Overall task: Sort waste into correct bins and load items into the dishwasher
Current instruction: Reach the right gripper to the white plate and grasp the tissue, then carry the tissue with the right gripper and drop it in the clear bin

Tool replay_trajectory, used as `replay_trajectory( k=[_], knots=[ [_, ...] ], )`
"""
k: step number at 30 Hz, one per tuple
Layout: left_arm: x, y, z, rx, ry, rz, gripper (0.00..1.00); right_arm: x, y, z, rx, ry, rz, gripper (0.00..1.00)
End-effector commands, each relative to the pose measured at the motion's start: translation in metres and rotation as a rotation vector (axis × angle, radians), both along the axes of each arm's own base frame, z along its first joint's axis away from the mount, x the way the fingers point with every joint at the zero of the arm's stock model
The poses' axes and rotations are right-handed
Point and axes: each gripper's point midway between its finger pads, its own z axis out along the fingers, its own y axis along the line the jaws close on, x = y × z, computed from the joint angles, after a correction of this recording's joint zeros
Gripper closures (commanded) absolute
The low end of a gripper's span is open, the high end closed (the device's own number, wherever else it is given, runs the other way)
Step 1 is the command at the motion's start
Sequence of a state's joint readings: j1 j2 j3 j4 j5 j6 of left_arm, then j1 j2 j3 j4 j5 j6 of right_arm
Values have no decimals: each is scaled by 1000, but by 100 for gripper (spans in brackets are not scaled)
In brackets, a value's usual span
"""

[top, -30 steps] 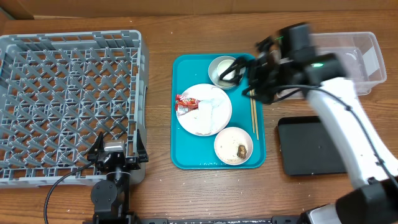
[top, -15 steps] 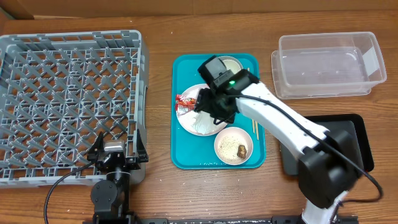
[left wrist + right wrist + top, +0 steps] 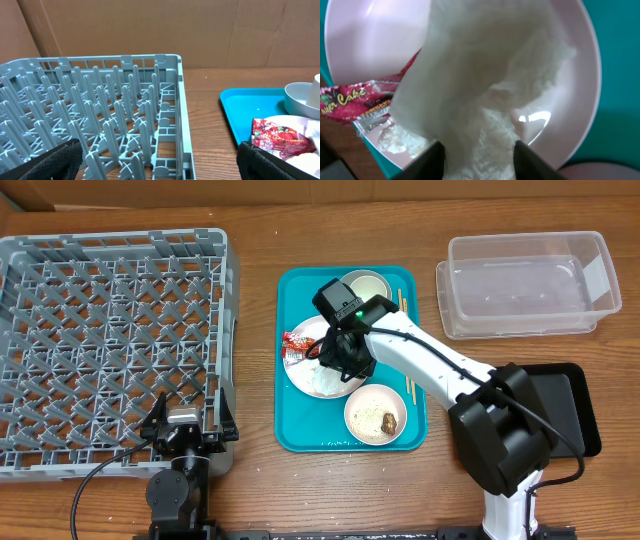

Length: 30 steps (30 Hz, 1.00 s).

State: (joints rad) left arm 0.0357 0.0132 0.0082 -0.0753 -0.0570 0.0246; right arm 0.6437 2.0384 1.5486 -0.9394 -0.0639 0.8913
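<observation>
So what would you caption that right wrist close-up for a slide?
Right gripper closing on the crumpled white napkin on the large plate, beside the red snack wrapper.

The table (image 3: 250,480) is brown wood with visible grain, fairly matt. The dish rack (image 3: 110,345) looks like grey moulded plastic, dull in finish. The teal tray (image 3: 300,430) is smooth plastic with a slight sheen. The large plate (image 3: 570,65) is glossy white, catching a highlight. On it the napkin (image 3: 480,100) is soft, crumpled white paper, and the snack wrapper (image 3: 282,135) is shiny printed foil. The tub (image 3: 525,285) is clear plastic; the black tray (image 3: 560,415) is matt.
</observation>
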Motion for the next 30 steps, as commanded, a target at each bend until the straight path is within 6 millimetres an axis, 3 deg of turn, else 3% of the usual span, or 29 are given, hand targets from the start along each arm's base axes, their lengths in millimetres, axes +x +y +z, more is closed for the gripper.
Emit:
replay_trajectory(
  k=[1,2,3,9,17,20,23,26,29,30],
  knots=[
    [0,2,1,-13,-8,8,0,2,7,5,25,-9,13,84],
    [0,2,1,-13,-8,8,0,1,7,5,30,-1,15,94],
    [0,2,1,-13,-8,8,0,0,8,6,37,6,17,96],
    [0,2,1,-13,-8,8,0,1,1,36,69,11,-3,96],
    [0,2,1,-13,-8,8,0,9,-1,127,143,-131,74,96],
    [0,2,1,-13,-8,8,0,17,-10,161,155,-209,81,96],
    [0,2,1,-13,-8,8,0,27,-35,187,149,-249,30,96],
    [0,2,1,-13,-8,8,0,40,-78,205,102,-282,-71,96],
    [0,2,1,-13,-8,8,0,63,-139,214,5,-343,-222,96],
    [0,2,1,-13,-8,8,0,75,-178,216,-37,-364,-317,96]
  ],
)
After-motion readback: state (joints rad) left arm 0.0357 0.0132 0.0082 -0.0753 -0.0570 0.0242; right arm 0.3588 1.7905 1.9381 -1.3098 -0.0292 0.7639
